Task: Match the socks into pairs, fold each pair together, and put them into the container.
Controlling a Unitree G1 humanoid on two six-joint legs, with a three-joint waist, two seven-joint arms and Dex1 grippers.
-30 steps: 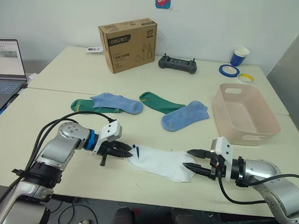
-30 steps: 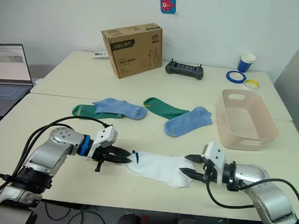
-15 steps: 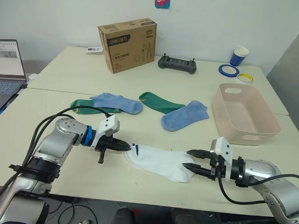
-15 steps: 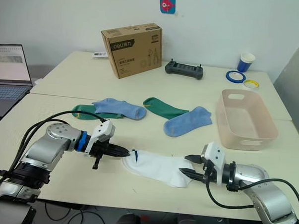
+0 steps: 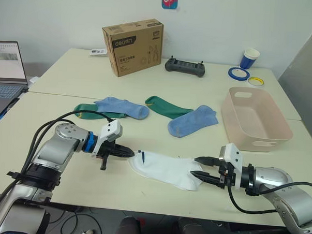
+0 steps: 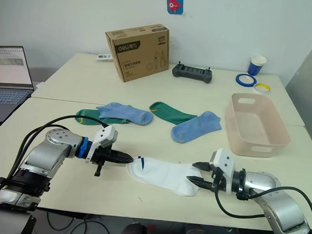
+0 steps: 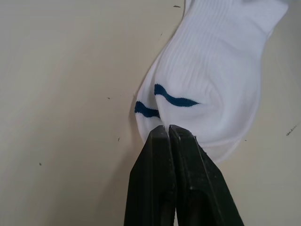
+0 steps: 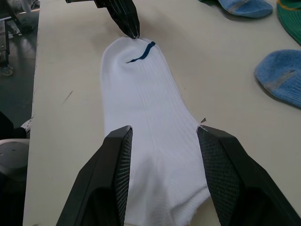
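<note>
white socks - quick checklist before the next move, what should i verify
1. Left pincer shut at the toe end of the stacked white ankle socks: ok; whether it pinches fabric: cannot tell.
2. Right pincer open, straddling the cuff end, nothing gripped: not ok for a fold.
3. Two blue-striped toes lined up: ok.
4. Pale pink plastic basin holds no socks: ok.
5. Light blue sock lies apart from the white ones: ok.

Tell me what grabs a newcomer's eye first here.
The white socks lie stretched along the table's near edge between both grippers: the left gripper, shut, at the toe end, and the right gripper, open, straddling the cuff end. Behind them lie blue and green socks, and the empty pink container sits to the right.
</note>
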